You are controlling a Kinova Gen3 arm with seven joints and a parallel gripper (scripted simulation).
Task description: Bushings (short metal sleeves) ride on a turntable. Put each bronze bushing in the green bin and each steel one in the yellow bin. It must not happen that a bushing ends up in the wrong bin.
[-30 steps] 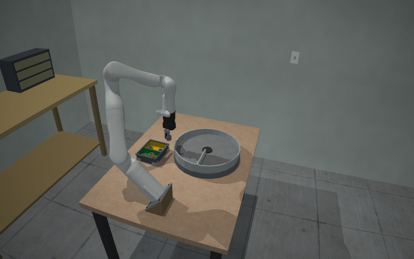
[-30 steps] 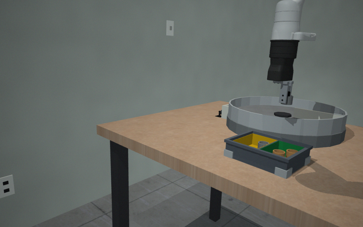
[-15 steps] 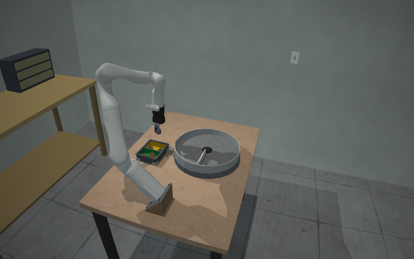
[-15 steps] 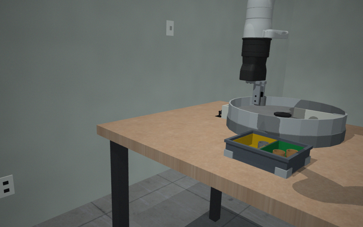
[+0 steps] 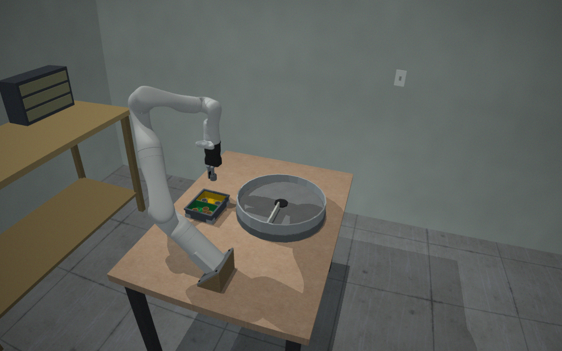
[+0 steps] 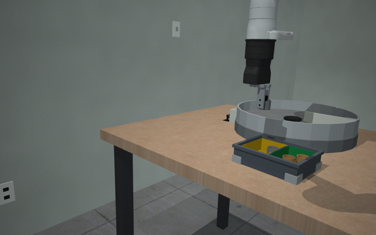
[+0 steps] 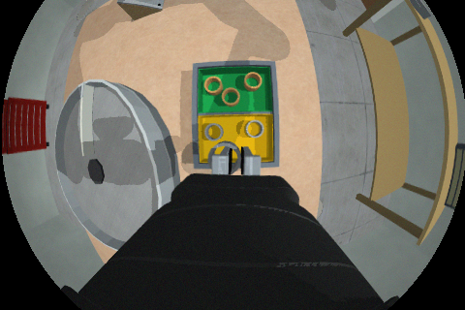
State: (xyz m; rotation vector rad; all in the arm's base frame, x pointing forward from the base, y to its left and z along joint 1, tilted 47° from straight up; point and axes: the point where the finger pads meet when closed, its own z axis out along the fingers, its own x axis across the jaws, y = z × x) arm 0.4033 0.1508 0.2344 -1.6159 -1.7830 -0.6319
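My gripper (image 5: 210,172) (image 6: 264,104) (image 7: 236,156) is shut on the wall of a steel bushing (image 5: 213,177) (image 6: 268,105) (image 7: 226,143), one finger appearing inside its ring. In the wrist view it hangs over the near part of the yellow bin (image 5: 213,196) (image 6: 255,144) (image 7: 234,131), above the bin's rim. Two steel bushings (image 7: 213,124) (image 7: 254,121) stand in that bin. The green bin (image 5: 197,203) (image 6: 296,150) (image 7: 262,102) holds three bronze bushings (image 7: 213,77) (image 7: 231,104) (image 7: 253,88). No bushing shows on the visible part of the turntable (image 5: 281,229) (image 6: 271,127) (image 7: 116,155).
The turntable's raised wall stands beside the bins. A pale bar (image 5: 273,213) (image 7: 87,121) runs from near its black hub (image 5: 281,203) (image 6: 292,118) (image 7: 96,171) to the wall. A dark raised rim (image 6: 259,164) (image 7: 277,107) surrounds both bins. A shelf (image 5: 51,226) (image 7: 389,121) stands beyond the table.
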